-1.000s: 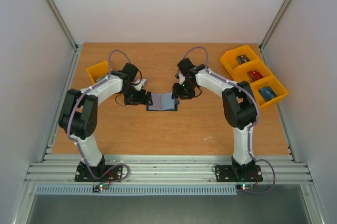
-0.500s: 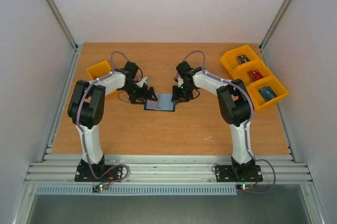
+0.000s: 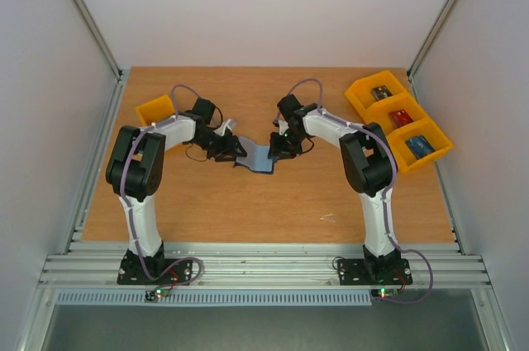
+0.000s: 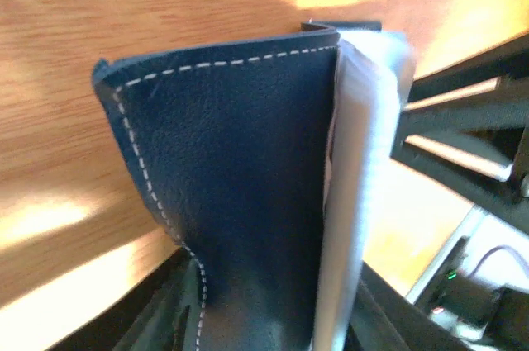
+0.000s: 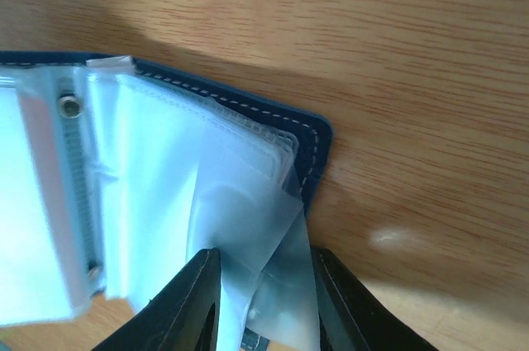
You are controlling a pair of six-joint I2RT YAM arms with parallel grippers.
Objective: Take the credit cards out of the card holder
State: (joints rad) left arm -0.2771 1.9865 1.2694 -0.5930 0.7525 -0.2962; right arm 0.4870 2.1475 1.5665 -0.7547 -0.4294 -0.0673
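The card holder [image 3: 258,158] lies open on the wooden table between my two grippers, its left half lifted. My left gripper [image 3: 234,153] is closing on that half. In the left wrist view the navy stitched cover [image 4: 240,186] and the pale sleeve pack [image 4: 364,161] run down between the left gripper's [image 4: 273,326] fingers. My right gripper [image 3: 275,147] reaches in from the right. Its fingers [image 5: 194,301] are shut on a translucent sleeve [image 5: 256,244] pulled from the card holder [image 5: 318,140]. The credit cards are hidden; none shows in the sleeves.
A row of yellow bins [image 3: 355,99] at the back right holds small dark, red and blue items. One small yellow bin [image 3: 153,110] sits at the back left behind the left arm. The right arm's dark frame [image 4: 463,120] stands close beyond the holder.
My left gripper moved right onto the holder's left edge, began to close on it and raised that half. The right jaws narrowed onto a sleeve.
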